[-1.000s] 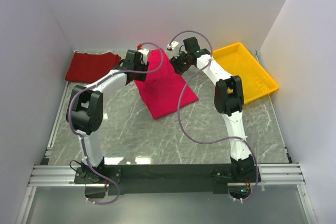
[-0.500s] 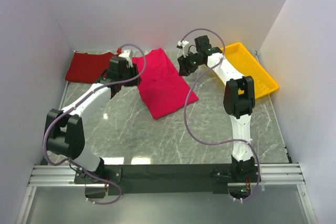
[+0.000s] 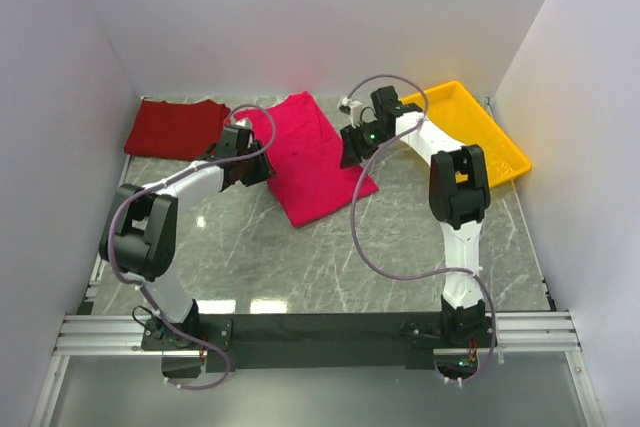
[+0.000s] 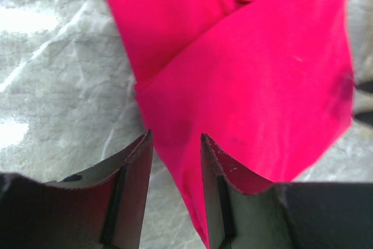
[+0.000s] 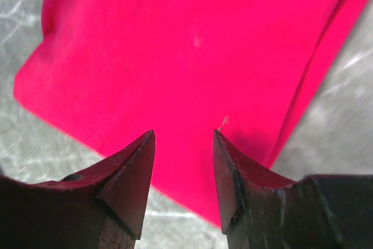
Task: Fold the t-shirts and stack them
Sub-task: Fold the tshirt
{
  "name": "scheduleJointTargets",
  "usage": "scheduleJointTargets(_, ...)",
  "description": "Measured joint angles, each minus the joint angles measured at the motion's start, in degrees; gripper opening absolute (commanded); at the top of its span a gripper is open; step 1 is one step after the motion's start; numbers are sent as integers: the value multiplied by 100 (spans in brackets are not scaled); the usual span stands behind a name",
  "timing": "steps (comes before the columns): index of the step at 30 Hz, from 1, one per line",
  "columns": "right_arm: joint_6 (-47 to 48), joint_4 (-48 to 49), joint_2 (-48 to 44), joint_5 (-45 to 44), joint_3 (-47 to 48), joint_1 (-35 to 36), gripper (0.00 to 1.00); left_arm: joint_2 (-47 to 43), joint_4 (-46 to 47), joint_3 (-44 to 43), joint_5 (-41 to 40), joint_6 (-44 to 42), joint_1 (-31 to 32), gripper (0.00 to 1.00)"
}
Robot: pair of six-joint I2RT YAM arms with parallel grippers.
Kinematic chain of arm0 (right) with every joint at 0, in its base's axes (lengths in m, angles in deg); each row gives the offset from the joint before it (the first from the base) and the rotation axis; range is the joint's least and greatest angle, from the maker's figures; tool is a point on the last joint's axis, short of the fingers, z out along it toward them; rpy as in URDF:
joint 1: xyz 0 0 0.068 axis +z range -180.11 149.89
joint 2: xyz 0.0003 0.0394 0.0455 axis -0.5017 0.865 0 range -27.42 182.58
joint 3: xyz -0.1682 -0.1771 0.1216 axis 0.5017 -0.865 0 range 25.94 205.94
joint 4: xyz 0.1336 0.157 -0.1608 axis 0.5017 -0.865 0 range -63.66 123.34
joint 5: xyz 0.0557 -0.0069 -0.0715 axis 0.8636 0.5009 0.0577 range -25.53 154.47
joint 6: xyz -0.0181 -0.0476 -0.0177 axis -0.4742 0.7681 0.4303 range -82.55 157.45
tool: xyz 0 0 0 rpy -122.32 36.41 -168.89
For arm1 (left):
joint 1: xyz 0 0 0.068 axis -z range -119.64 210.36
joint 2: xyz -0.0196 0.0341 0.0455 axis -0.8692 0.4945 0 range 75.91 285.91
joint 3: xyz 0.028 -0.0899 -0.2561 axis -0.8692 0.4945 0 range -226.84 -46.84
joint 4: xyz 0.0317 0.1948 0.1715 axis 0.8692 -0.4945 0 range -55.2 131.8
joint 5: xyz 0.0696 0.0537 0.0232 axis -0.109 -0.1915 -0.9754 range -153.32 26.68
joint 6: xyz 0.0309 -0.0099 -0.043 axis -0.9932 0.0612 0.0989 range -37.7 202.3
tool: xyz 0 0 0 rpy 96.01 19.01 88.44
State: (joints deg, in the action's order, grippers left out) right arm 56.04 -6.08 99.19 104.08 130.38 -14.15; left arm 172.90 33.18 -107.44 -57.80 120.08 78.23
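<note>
Marble worktop (image 3: 330,267), and toward its rear lies the crimson shirt (image 3: 312,162), flat and folded into a long slab. Well right of it sits the yellow tray (image 3: 470,137), out of play. Left of the crimson shirt, by the wall, lies the maroon shirt (image 3: 175,127), folded, likely the base of the stack. Now the hands: left hand (image 4: 175,138) over the crimson shirt's left edge, jaws apart, nothing pinched. Right hand (image 5: 183,135) over its right edge, also parted above the hem. They flank it, I'd say, to lift both sides together.
</note>
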Motion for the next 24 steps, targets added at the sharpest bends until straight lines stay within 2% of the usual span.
scheduleJointTargets(11,15,39,-800,197,-1102,-310,51,328,-280,-273,-328,354,0,45)
scheduleJointTargets(21,70,44,-1292,343,-1502,-326,51,866,-376,-529,-387,380,-2,44)
scheduleJointTargets(24,85,48,-1360,354,-1631,-328,51,876,-378,-535,-387,393,-7,41)
